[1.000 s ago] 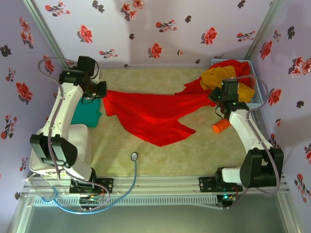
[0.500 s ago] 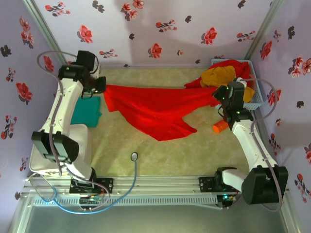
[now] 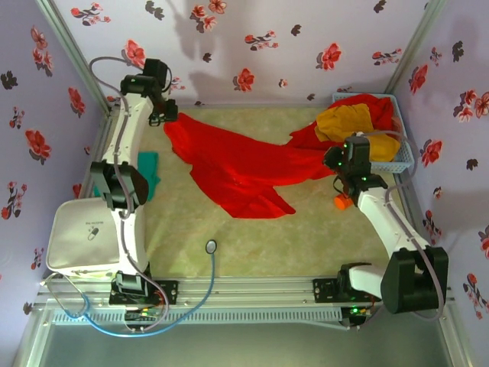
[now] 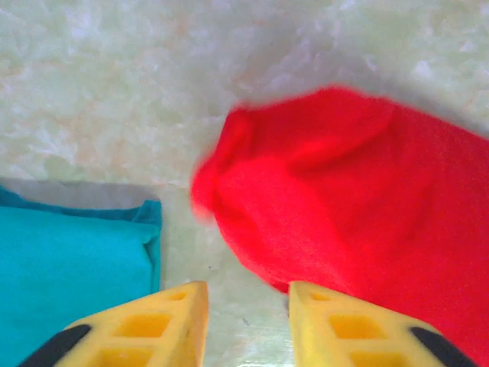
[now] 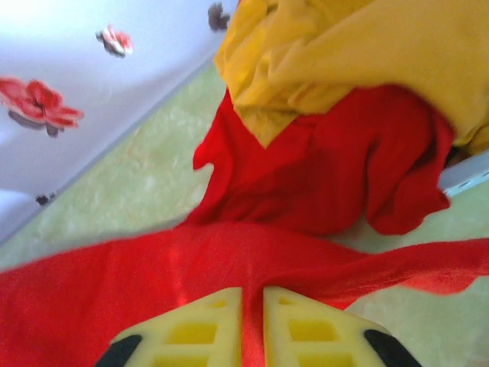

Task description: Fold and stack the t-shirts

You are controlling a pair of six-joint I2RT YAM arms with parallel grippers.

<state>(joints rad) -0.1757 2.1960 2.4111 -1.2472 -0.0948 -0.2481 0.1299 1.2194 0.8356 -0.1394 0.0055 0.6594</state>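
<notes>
Since a second ago my left gripper (image 4: 248, 294) has reached the far corner, jaws apart, with the red t-shirt (image 3: 244, 172) dropped unfolded mid-table. My right gripper (image 5: 252, 294) sits nearly closed over it, and I cannot tell if it grips. The teal t-shirt (image 3: 147, 176) looks folded; others wait in the basket (image 3: 406, 157).

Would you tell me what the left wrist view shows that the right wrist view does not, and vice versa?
Left wrist, not right: a folded teal-green cloth t-shirt near the left gripper, its jaws apart. Right wrist, not left: a mustard-yellow cloth t-shirt heaped on another red t-shirt, and a flowered wall. Both: a bright red cloth t-shirt and the pale table.
</notes>
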